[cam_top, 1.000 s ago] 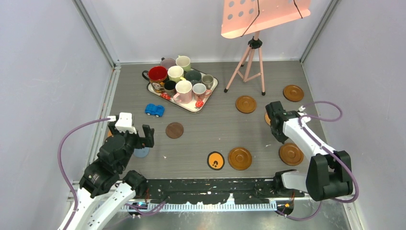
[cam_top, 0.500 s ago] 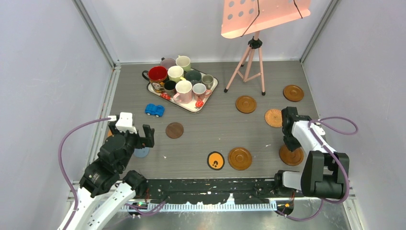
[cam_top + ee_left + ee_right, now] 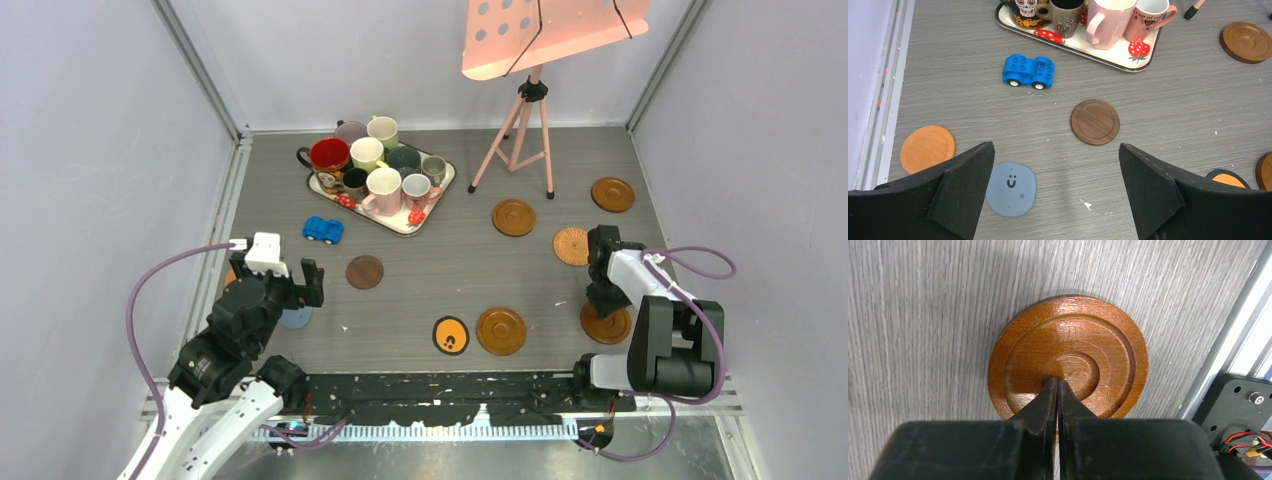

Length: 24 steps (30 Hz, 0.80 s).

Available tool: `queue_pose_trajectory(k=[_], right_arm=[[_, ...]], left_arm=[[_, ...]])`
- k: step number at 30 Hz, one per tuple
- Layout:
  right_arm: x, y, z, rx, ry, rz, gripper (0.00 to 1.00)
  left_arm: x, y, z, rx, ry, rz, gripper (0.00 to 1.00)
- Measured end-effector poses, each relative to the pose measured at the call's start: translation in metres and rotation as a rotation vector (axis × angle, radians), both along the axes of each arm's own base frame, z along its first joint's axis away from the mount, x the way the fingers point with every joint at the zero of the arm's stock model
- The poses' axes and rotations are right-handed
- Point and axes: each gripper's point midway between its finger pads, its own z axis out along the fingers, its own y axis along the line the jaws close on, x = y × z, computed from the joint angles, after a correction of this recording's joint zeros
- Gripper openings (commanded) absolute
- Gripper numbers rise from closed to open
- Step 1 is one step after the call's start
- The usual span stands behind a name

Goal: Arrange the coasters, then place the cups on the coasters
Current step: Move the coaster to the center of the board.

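Coaster-arranging step, by my reading; no cup is on a coaster yet. Right fingers (image 3: 1053, 390) are pinched fully together, holding nothing, tips resting on the centre ring of a glossy brown coaster (image 3: 1098, 340) that lies flat by the desk's right edge, toward the near right corner. This looks like a push-and-slide contact, not a grasp. Left fingers (image 3: 965, 180) are spread wide and empty, hovering over the near left part of the desk above the blue coaster (image 3: 1011, 188), with the plain orange coaster (image 3: 927, 148) beside it at the left edge and the dark wood coaster (image 3: 1095, 121) further in. Other coasters lie scattered: black one with orange centre (image 3: 451, 335) and a second brown one (image 3: 501, 330) along the near edge, and more toward the far right. The cups (image 3: 380, 170) stand crowded on the strawberry tray (image 3: 1108, 60), far left; toy car (image 3: 1028, 71) is just beside it. The next move likely calls for steady downward pressure while dragging the disc inward, tips kept centred so it does not slip free.
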Motion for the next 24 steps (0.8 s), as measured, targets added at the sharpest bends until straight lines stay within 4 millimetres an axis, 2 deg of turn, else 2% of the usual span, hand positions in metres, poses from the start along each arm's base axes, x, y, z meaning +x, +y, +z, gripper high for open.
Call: queue_pose_trajectory(k=[8,24], right_arm=[[0.001,0.003,-0.001,0.029,0.010,0.055,0.05],[0.008,0.029,-0.002,0.102,0.010,0.186,0.05]], left_arm=[[0.001,0.000,-0.001,0.004,0.006,0.000,0.99],[0.000,-0.002,-0.001,-0.002,0.003,-0.011,0.99]])
